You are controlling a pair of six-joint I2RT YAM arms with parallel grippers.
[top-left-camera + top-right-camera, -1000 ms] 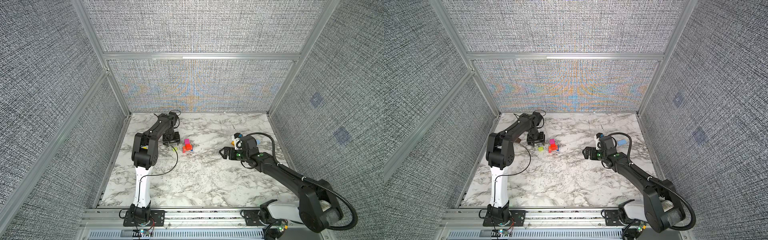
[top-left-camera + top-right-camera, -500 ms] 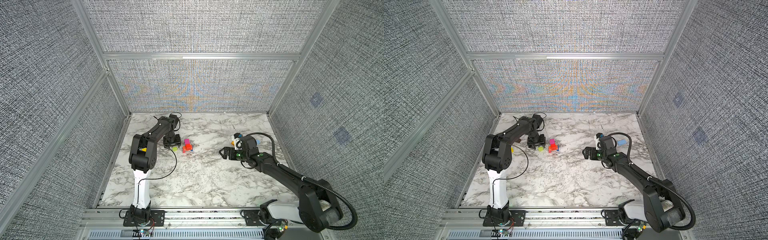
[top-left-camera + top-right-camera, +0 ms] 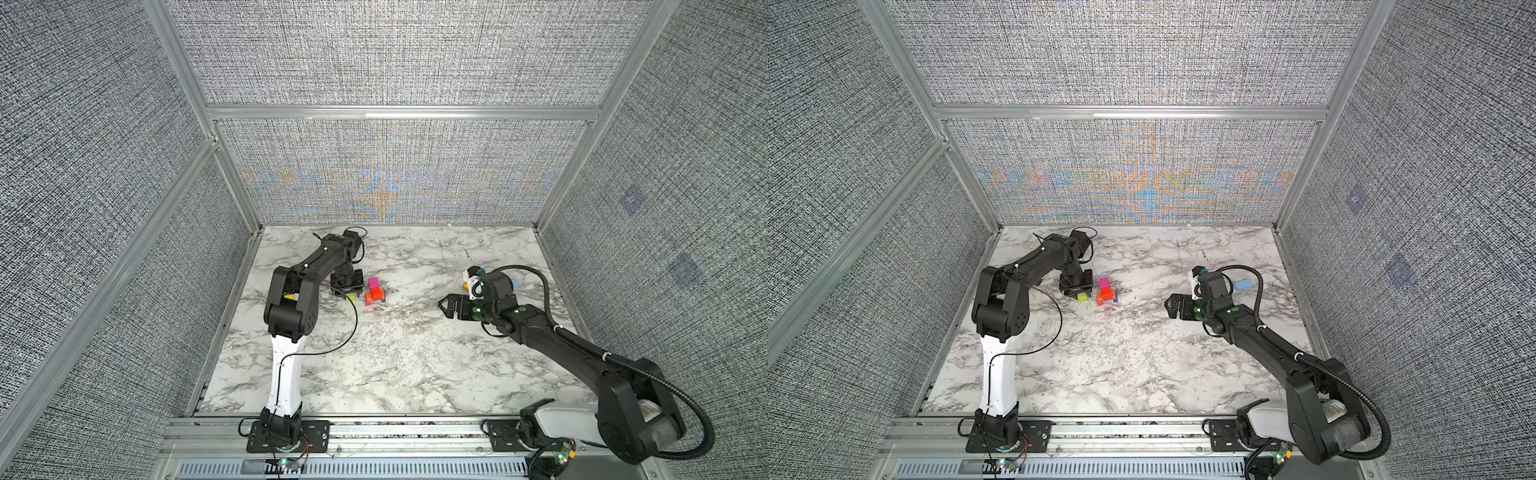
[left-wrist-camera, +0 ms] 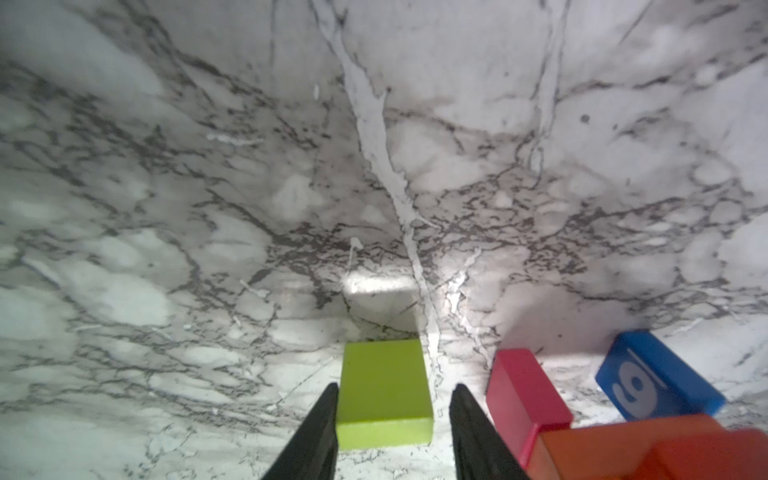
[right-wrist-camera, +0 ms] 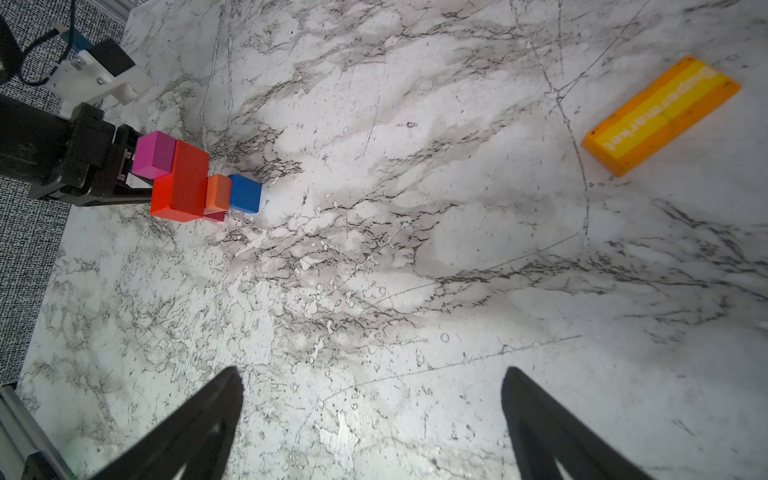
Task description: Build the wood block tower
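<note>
Both left gripper (image 4: 394, 387) jaws have narrowed around the lime block (image 4: 382, 374), seemingly unclamped; right gripper (image 5: 372, 374) stays wide.

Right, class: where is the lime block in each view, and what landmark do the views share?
In a top view: lime block left of centre.
In a top view: lime block, same place.
Left wrist: lime block within left tool.
Right wrist: not visible.
Landmark: blue block.

Lone block (image 3: 1083, 297) l. of stack (image 3: 1106, 293) (close)
</note>
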